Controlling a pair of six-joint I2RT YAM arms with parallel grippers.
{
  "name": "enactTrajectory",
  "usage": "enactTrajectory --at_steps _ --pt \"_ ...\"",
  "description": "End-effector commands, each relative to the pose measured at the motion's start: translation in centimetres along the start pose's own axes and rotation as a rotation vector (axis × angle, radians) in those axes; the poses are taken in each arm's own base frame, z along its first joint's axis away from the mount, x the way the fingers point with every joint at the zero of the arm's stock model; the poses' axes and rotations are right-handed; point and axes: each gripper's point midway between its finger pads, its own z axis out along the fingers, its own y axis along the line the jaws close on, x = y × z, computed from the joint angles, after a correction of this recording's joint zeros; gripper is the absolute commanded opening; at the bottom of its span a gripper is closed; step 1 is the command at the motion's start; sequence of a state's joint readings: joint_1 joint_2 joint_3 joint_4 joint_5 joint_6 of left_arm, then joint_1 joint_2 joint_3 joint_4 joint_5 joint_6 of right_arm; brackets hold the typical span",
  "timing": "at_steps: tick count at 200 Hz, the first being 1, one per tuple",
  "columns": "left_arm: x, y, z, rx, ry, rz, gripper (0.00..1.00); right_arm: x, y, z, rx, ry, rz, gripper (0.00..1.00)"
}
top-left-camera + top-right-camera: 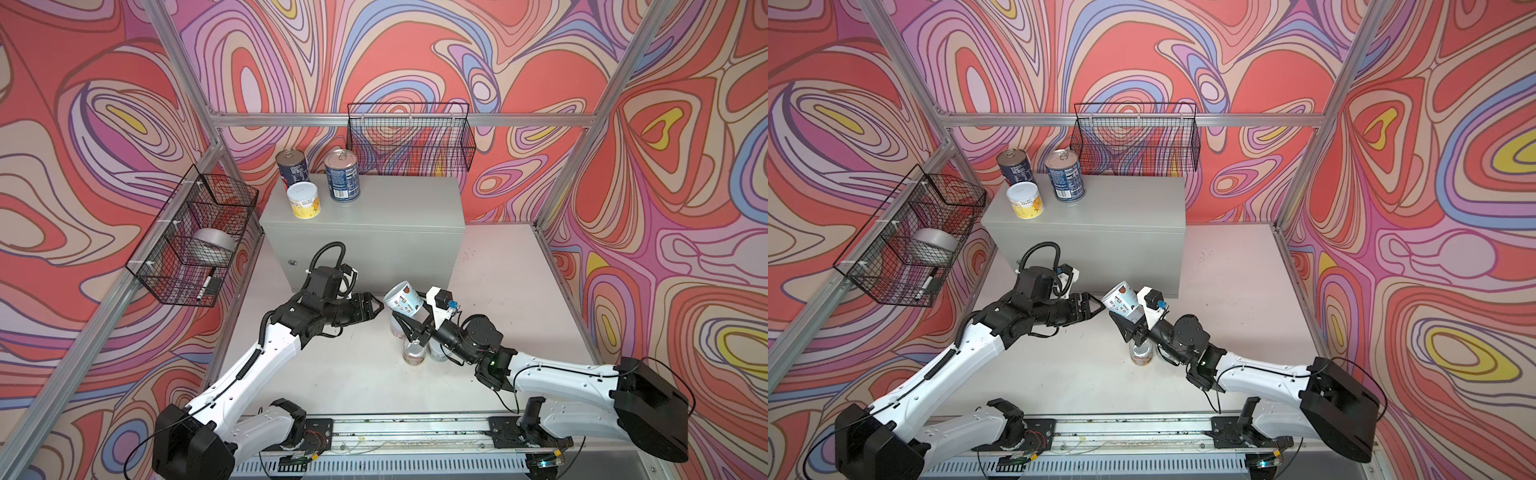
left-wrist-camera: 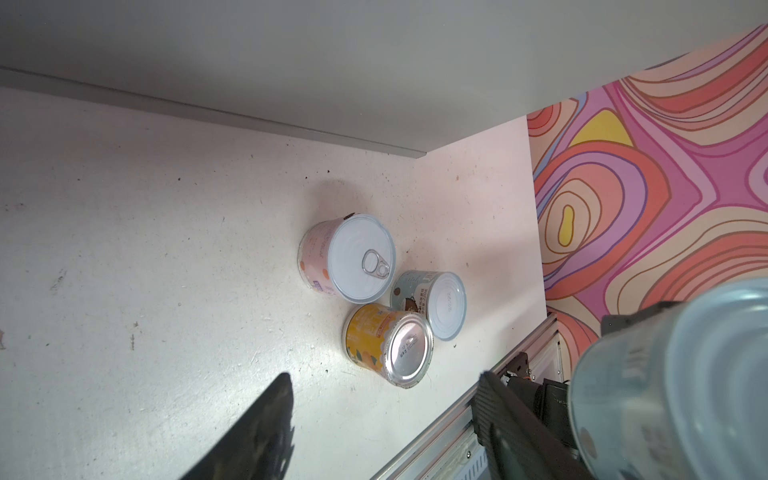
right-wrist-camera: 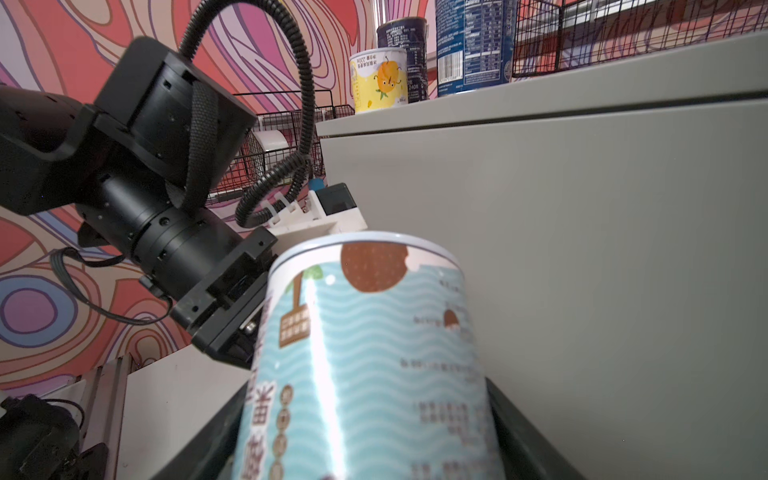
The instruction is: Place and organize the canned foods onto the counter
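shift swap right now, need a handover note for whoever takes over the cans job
Right end effector: shut on the held can, which is in the air and tilted, in front of the counter.
Left end effector: open, empty, close beside the held can.
On the counter, upright, toward the left in both top views: left blue can, right blue can, yellow can.
On the table, upright in a tight cluster: pink can, teal can, orange can.
Done: three cans placed.
Left: set down the held can, then move the three from the table.
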State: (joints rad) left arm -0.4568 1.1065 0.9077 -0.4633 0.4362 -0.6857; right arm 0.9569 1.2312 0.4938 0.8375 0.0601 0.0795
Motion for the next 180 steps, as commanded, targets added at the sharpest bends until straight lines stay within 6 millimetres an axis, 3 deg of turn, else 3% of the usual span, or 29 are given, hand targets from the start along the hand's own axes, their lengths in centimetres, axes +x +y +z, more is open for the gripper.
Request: enactTrajectory --at_steps 1,51,127,180 --pt "-0.9 -1.2 -0.8 0.031 -0.049 0.014 0.72 -4.0 0.9 0.6 -0.041 -0.128 0.008 0.58" --pt "-1.3 -1.6 -0.4 0.036 -0.034 0.021 0.71 -2.7 1.4 1.5 -0.07 -0.084 0.012 0.58" --pt "-2.3 -2.5 -2.3 0.018 -0.083 0.061 0.7 0.3 1.6 2.9 -0.082 -0.006 0.011 0.58" --pt "-2.5 -2.6 -2.3 0.02 -0.093 0.068 0.7 0.9 1.8 3.6 -0.097 0.012 0.01 0.6"
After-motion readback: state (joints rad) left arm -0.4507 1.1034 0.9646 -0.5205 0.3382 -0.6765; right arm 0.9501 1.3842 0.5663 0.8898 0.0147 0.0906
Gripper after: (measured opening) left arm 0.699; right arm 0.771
